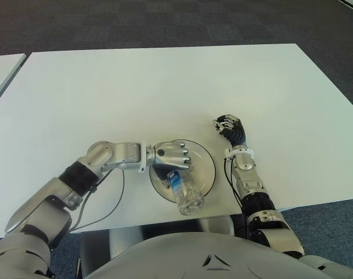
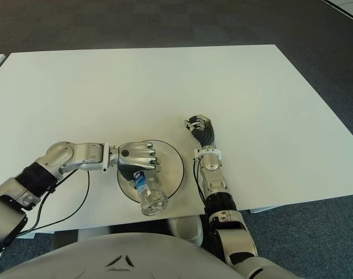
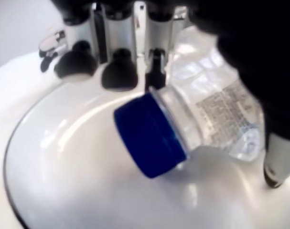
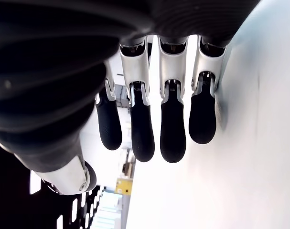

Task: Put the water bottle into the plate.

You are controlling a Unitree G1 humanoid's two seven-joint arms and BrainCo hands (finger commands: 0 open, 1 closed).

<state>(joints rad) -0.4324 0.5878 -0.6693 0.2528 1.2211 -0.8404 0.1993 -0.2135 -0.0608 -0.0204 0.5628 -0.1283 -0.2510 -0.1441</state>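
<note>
A clear water bottle (image 1: 188, 196) with a blue cap (image 3: 147, 136) lies on its side on the round white plate (image 1: 208, 160) near the table's front edge. Its base sticks out over the plate's near rim. My left hand (image 1: 171, 157) is over the plate at the bottle's cap end. In the left wrist view its fingers (image 3: 118, 71) and dark thumb (image 3: 278, 162) are curled around the bottle (image 3: 207, 109), which rests on the plate (image 3: 63, 181). My right hand (image 1: 230, 128) shows to the right of the plate, fingers (image 4: 173, 133) relaxed and holding nothing.
The white table (image 1: 135, 87) stretches far and wide behind the plate. A second white table's corner (image 1: 2, 67) shows at the far left. Dark carpet lies beyond the table's edges.
</note>
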